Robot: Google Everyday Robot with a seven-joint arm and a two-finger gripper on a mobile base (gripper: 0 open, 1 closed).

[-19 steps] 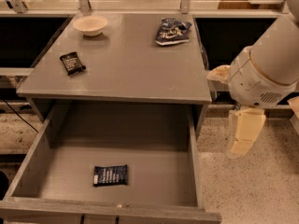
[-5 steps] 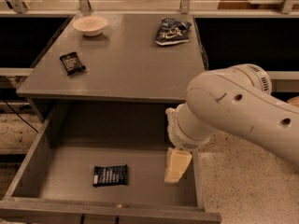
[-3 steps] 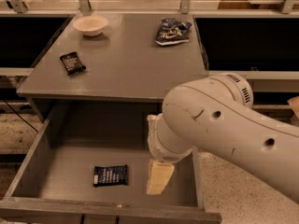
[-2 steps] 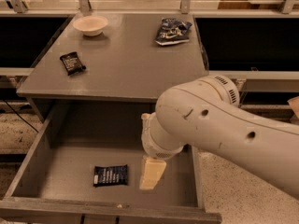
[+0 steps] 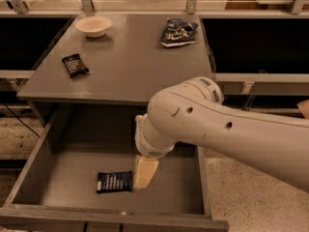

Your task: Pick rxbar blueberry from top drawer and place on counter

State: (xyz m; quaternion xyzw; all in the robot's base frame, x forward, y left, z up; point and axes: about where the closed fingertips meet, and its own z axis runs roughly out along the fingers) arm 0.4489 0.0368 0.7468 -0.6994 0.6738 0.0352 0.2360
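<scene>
The rxbar blueberry (image 5: pixel 114 181), a small dark-blue wrapped bar with white lettering, lies flat on the floor of the open top drawer (image 5: pixel 72 178), left of centre near the front. My gripper (image 5: pixel 145 172) hangs down into the drawer from the big white arm (image 5: pixel 217 127), its cream finger just to the right of the bar and close to touching it. The grey counter (image 5: pixel 130 62) lies above and behind the drawer.
On the counter are a black wrapped bar (image 5: pixel 75 65) at the left, a white bowl (image 5: pixel 93 26) at the back left and a puffy blue-and-white snack bag (image 5: pixel 177 32) at the back right. The drawer's low side walls (image 5: pixel 29 166) flank the bar.
The arm has swung from beside the counter's right edge into the drawer, moving steadily left and down. The gripper now sits right beside the bar, which has not moved.
</scene>
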